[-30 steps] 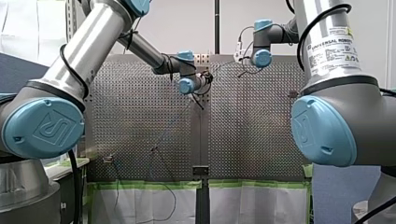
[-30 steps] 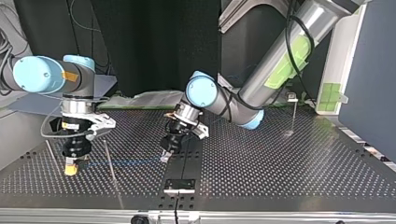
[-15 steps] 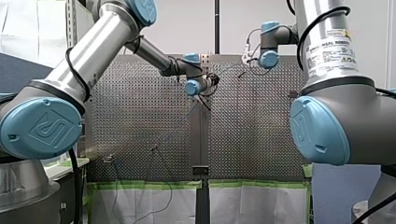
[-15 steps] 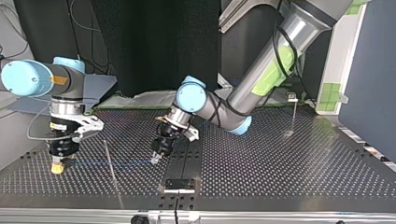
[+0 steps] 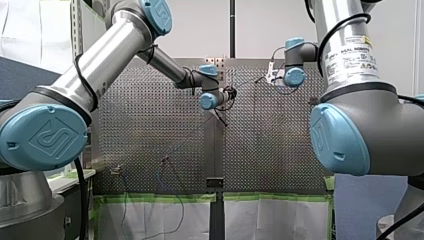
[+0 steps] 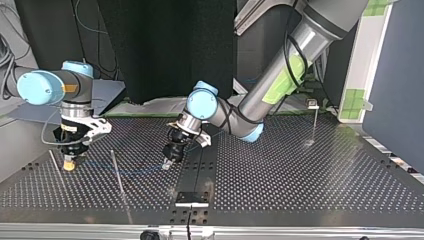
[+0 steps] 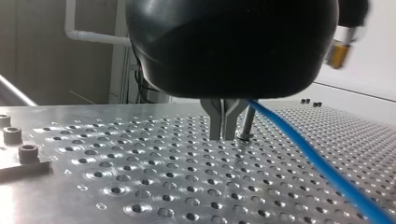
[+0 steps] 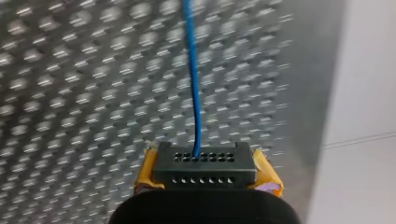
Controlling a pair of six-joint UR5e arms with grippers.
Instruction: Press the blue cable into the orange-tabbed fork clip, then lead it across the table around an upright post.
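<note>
Tension is what this step turns on. The blue cable (image 8: pixel 192 70) hangs as a low span over the table (image 6: pixel 310 180). It runs from my right gripper (image 6: pixel 69 164), at the left of the top view, to my left gripper (image 7: pixel 223 133) near that view's middle, and sags a little between them.

In the right wrist view the yellow pads (image 8: pixel 145 170) are clamped on a black perforated block (image 8: pixel 204 164). The cable runs straight out ahead from the block, so that end is held. My left gripper's metal fingers (image 7: pixel 215 122) are pressed together, tips just above the table. The cable leaves from beside their base, but I cannot tell whether they actually pinch it. An upright post (image 7: pixel 246 122) stands just beyond those fingers.

No orange-tabbed fork clip is clear in any view, so I judge the step in hand to be leading the cable round a post.

To do it well, I would:
- Carry the span low enough to meet the post's shaft rather than ride over its top.
- Sweep the right gripper in a wide arc so the cable lies against the post.
- Use the left gripper as a steady anchor.

The pull should be gentle. Too much could drag the cable through the fingers or out of the clip; too little leaves a loop that may slip off the post.
</note>
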